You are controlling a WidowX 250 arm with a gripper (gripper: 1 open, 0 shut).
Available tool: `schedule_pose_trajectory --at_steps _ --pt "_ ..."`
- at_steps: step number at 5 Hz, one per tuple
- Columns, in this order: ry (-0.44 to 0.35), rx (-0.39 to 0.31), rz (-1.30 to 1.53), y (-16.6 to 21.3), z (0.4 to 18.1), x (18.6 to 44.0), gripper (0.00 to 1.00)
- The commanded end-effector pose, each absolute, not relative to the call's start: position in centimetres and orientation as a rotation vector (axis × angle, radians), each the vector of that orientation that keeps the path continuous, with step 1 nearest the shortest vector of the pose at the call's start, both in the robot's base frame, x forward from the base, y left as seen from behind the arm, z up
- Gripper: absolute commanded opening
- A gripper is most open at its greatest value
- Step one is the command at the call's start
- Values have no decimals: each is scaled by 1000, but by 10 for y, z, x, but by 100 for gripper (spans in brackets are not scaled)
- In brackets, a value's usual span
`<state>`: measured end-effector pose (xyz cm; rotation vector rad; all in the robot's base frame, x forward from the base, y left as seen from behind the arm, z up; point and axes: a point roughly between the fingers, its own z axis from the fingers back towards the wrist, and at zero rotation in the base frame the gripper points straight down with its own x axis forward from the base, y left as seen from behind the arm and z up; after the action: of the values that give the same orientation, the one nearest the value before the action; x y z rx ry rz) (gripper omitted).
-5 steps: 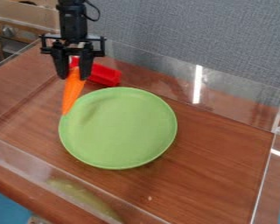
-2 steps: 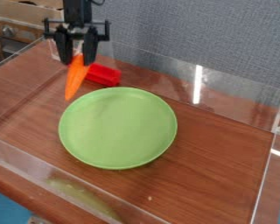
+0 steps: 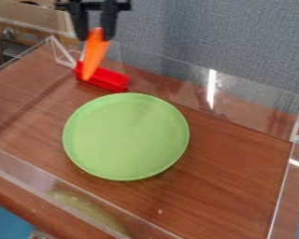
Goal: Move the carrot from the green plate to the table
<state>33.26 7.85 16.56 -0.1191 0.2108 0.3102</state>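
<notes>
We find the gripper (image 3: 96, 28) clamped on the carrot (image 3: 94, 49), held high over the far-left table (image 3: 239, 159), clear of the green plate (image 3: 126, 138). Transport step underway; we judge lowering onto bare wood beside the red block (image 3: 104, 77) comes next.

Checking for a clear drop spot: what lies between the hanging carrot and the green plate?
In the camera view, the red block sits on the table just below the carrot, between it and the green plate.
</notes>
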Motion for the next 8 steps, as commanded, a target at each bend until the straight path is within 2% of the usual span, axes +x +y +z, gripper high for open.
schedule_pose_trajectory --at_steps 1,2,3,5,7,8 --pt "123 -90 221 41 193 332 0" --pt "162 -66 172 18 170 336 0" --pt "187 -36 146 28 147 333 0" --pt "216 -17 109 43 115 336 0" --pt "216 -24 206 92 114 337 0" --pt "225 -22 241 128 106 333 0"
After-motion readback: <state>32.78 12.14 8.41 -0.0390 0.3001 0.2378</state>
